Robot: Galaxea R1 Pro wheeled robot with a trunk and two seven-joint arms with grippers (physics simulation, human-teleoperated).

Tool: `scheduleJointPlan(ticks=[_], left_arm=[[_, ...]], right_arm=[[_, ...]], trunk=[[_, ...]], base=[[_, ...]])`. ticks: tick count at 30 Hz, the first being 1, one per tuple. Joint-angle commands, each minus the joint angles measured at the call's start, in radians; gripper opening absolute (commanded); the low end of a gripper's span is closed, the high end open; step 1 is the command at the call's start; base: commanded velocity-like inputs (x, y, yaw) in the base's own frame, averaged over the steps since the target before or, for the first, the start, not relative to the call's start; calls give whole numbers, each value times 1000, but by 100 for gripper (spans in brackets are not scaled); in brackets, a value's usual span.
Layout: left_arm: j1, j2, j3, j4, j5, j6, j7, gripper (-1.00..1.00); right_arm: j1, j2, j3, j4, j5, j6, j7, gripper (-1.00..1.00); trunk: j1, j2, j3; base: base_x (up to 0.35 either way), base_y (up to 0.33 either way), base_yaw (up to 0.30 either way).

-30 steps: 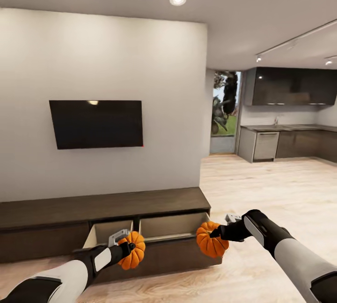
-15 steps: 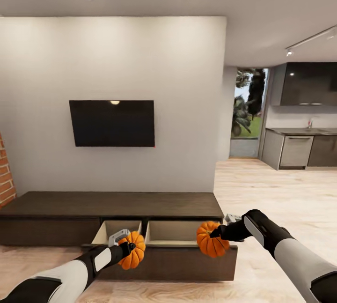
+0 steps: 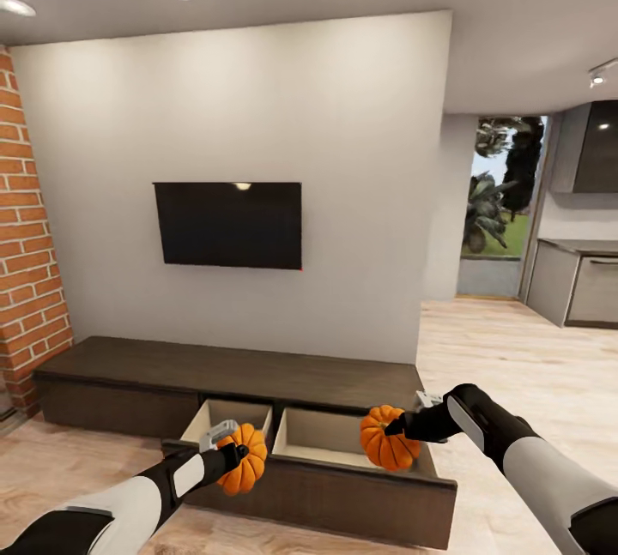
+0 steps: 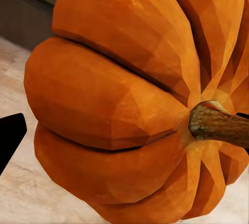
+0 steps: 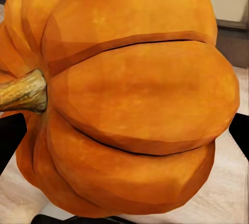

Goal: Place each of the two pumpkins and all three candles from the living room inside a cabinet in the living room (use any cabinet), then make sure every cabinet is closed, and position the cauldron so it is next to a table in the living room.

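Each gripper carries a ribbed orange pumpkin. In the head view my left gripper is shut on one pumpkin, held in front of the cabinet's left open drawer. My right gripper is shut on the other pumpkin, over the front right of the right open drawer. The cabinet is a long, low dark-brown unit under the wall. Up close, the left wrist view shows its pumpkin and the right wrist view shows its own. Candles, cauldron and table are out of view.
A black TV hangs on the white wall above the cabinet. A brick wall stands at the left. Pale wood floor runs right toward a kitchen counter and a glazed opening with plants.
The whole view has swung left, bringing the brick wall in and pushing the kitchen toward the right edge. The cabinet now looks closer. Both arms keep their pose and their pumpkins.
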Motion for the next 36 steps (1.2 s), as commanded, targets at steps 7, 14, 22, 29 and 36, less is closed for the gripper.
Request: scheduleJointPlan(ticks=[7, 14, 22, 29, 36], left_arm=[[-1, 1, -9, 0, 9, 3, 0, -100], [-1, 1, -9, 0, 9, 2, 0, -100], [-1, 1, -9, -1, 9, 2, 0, -100], [-1, 1, -9, -2, 9, 2, 0, -100], [-1, 1, -9, -2, 9, 1, 0, -100]], right_arm=[[-1, -1, 2, -2, -2, 2, 4, -100], [-1, -1, 2, -2, -2, 3, 4, -100], [-1, -1, 2, -2, -3, 7, 4, -100], [-1, -2, 2, -2, -3, 8, 4, -100], [-1, -1, 2, -2, -3, 6, 4, -100]], trunk=[[0, -1, -2], [0, -1, -2], [0, -1, -2], [0, -1, -2], [0, -1, -2]], base=[[222, -169, 21], [330, -7, 0], [319, 77, -135], [48, 15, -33], [1, 0, -1]])
